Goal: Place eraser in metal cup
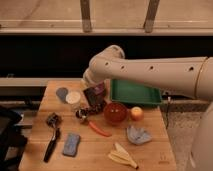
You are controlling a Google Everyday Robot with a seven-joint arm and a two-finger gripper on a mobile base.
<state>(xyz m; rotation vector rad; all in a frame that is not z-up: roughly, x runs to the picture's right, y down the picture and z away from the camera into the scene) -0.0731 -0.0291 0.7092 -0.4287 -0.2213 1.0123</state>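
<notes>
Jaws: they are clamping the eraser (95, 93), and your gripper (91, 82) is hanging at the arm's tip over the back middle of the bench (100, 152).
Eraser: it is riding tilted in that grip, clear of the bench. It is showing as a dark brown block just to the right of the cream-topped container (73, 98).
Metal cup (81, 114): it is standing on the bench just below and left of the eraser. You cannot tell whether the two are touching.
Arm (150, 72): it is reaching in from the right side of the view and bending down at a rounded joint above the gripper.
Orange bowl (115, 113): it is sitting to the right of the cup, with the orange fruit (136, 113) resting just beside it on the far side.
Green tray (135, 94): it is lying behind the bowl, with its back edge running under the arm.
Grey-blue round lid (62, 92): it is lying just left of the cream-topped container.
Red-orange stick (99, 129): it is lying slanted in front of the cup and bowl.
Front left: the black-handled tool (50, 144) and the blue-grey pad (71, 144) are lying side by side, apart.
Front right: the crumpled blue-grey cloth (137, 135) is lying behind the banana (122, 156).
</notes>
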